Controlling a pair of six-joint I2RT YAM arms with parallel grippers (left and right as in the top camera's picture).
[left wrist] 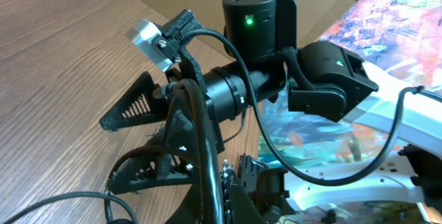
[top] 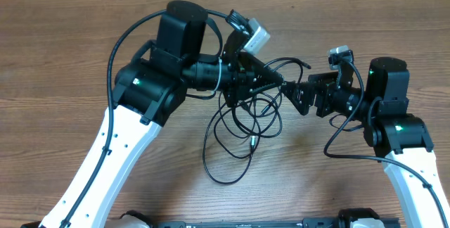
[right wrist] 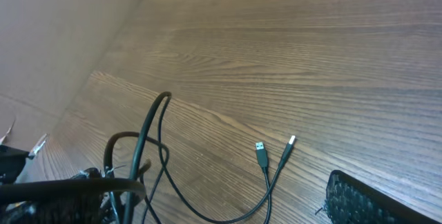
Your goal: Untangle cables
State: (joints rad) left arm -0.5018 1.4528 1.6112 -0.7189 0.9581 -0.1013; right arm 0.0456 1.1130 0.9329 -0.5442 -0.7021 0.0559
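Note:
The cables (top: 226, 159) lie as thin black loops on the wood table, bunched under the two grippers. My left gripper (top: 278, 84) points right, its fingers together on a cable strand that rises in front of its camera (left wrist: 205, 156). My right gripper (top: 298, 96) faces it, almost tip to tip, with its fingers spread and nothing held. In the right wrist view the gripper (right wrist: 214, 207) straddles cables (right wrist: 207, 207) whose two plug ends (right wrist: 262, 149) lie on the table, and one loop (right wrist: 160, 102) stands lifted. The knot itself is hidden under the left gripper.
A loose plug end (top: 305, 65) sticks out to the right above the grippers. The right arm's body (left wrist: 259, 37) fills the left wrist view. Cardboard walls (right wrist: 55, 37) border the table (top: 70, 45).

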